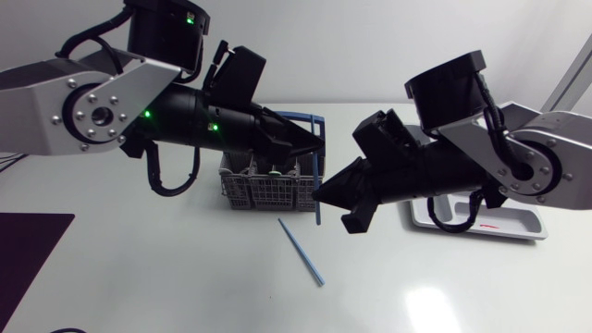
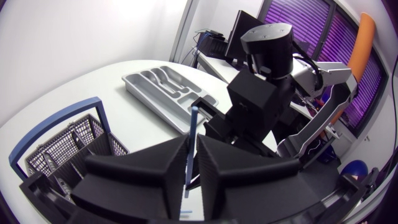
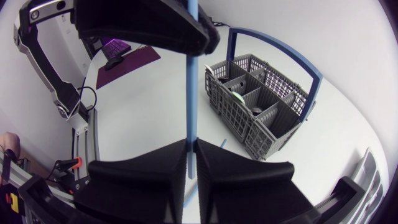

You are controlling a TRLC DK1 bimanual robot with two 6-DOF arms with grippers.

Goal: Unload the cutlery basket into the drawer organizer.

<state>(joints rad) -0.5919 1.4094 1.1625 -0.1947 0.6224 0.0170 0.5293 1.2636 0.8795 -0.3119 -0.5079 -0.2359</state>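
Left gripper, closest to its own lens: black wedge fingers drawn narrow onto a thin light-blue plastic stick, pads touching it from both sides. Right gripper is likewise pinched onto the same stick further along, so both arms hold one piece. It stands upright in the air just beside the grey mesh plastic cutlery basket with its blue hoop handle. Judgement: mid-handover, left to right, since the pale grey compartmented drawer organizer lies on the right arm's side. To do it well, confirm the right grip is firm before the left fingers part. The left should open fully, then back off along its own axis so the stick is not dragged or tilted. The right should lift clear of the hoop handle before swinging, then lay the stick lengthwise in a long compartment. Risk: a thin, smooth stick may pivot in a single pinch. View notes: the head view shows a second light-blue stick lying on the white table in front of the basket, apart from both grippers. The organizer there is largely hidden under the right arm. The left wrist view shows the organizer's moulded compartments. The right wrist view looks into the basket's cells, where a few items sit, too small to identify.
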